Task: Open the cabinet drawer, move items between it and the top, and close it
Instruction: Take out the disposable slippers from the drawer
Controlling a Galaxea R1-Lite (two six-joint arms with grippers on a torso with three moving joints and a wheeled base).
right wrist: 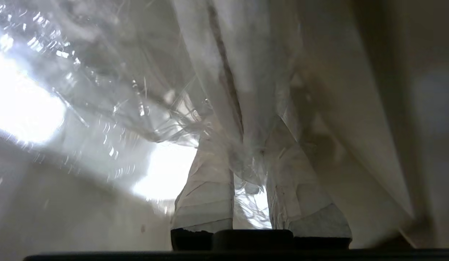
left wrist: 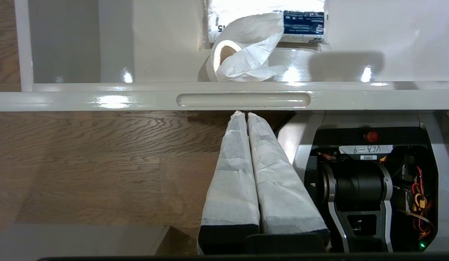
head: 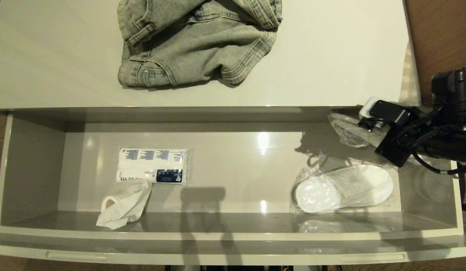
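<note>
Slipper pack (head: 344,188): flat white pair sealed in crinkly clear plastic, lying on the drawer (head: 225,222) floor near its right front corner, toes toward the drawer's left. Plastic wrinkled, glinting at the edges.

Second slipper pack (head: 347,130) at the drawer's right rear corner, raised off the floor, mostly clear crumpled film in view. Right gripper (right wrist: 248,159) pinches it: fingers closed on bunched plastic, white slipper fabric just beyond.

Tissue pack (head: 152,165), blue print, left of centre on the drawer floor; crumpled white paper (head: 124,205) touching its front edge.

Top (head: 331,56): glossy off-white; denim garment (head: 199,39) heaped at its rear middle.

Left gripper (left wrist: 244,117) parked below the drawer front (left wrist: 101,99), fingers pressed together, empty.
</note>
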